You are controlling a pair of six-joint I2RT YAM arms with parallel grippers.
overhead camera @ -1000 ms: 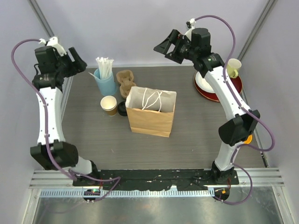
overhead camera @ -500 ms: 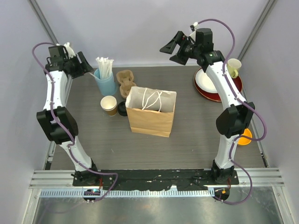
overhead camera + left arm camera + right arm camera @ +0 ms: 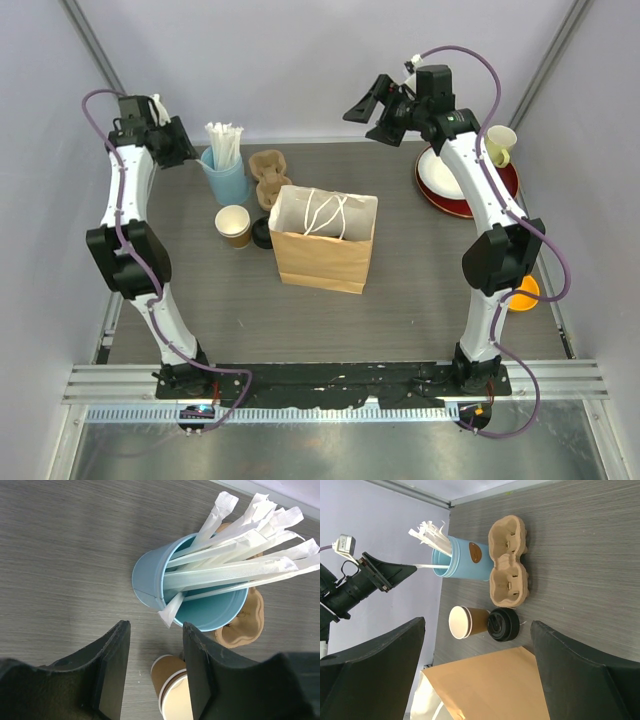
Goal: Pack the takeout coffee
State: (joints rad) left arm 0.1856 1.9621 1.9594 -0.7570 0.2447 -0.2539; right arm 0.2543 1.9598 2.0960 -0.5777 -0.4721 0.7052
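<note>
Two nested brown kraft cups stand open, without a lid, left of the paper bag (image 3: 325, 242). A round black lid (image 3: 262, 234) lies beside them against the bag; I cannot tell if a cup is under it. Both show in the right wrist view: the cups (image 3: 470, 622) and the lid (image 3: 503, 624). My left gripper (image 3: 183, 152) is open and empty, raised beside the blue straw cup (image 3: 226, 177). In its wrist view the kraft cups lie below the open gripper (image 3: 155, 630). My right gripper (image 3: 362, 112) is wide open and empty, high over the table's back; it shows in its own view (image 3: 477, 626).
A brown pulp cup carrier (image 3: 269, 175) lies behind the bag; it also shows in the right wrist view (image 3: 508, 562). The blue cup (image 3: 190, 592) holds several wrapped straws. A red plate (image 3: 505, 185) with a white dish and a pale mug (image 3: 500, 146) is at back right.
My left arm has swung down and inward, bringing its gripper closer to the blue straw cup. My right gripper has shifted slightly right and turned. The cups, lid and bag have not moved.
</note>
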